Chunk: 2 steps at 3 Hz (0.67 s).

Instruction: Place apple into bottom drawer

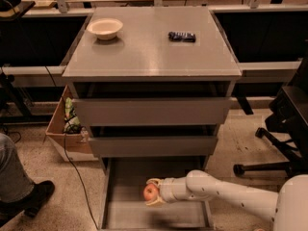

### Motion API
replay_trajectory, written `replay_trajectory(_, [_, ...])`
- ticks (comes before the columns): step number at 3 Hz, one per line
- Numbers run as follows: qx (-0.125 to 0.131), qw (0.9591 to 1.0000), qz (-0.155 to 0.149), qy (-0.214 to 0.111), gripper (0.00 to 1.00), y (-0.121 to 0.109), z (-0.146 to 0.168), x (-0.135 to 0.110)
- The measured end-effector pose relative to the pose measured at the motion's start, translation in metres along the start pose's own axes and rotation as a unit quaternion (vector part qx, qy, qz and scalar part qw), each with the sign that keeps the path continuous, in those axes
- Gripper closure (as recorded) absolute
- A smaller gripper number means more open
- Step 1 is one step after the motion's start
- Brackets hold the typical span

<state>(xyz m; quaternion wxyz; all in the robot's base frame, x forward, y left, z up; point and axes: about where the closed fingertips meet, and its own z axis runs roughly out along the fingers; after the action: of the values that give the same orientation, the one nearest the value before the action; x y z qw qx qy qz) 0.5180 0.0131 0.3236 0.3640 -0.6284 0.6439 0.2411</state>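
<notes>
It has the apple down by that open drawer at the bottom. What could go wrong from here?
The gripper grips the apple over the open bottom drawer. Once it is released, the round apple may roll about inside. The middle drawer's front sits just above the arm, so a careless lift might bump it.

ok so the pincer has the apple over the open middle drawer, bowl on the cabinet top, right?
Wrong drawer: the camera view shows the pincer holding the apple over the open bottom drawer, not the middle. The bowl on the cabinet top is right.
</notes>
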Motion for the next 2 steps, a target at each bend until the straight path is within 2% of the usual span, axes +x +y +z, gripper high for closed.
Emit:
replay_trajectory(1, [0.002, 0.9996, 0.029, -0.002, 1.00, 0.0106, 0.0273, 0.0540])
replay_trajectory(2, [0.002, 0.9996, 0.029, -0.002, 1.00, 0.0106, 0.0274, 0.0540])
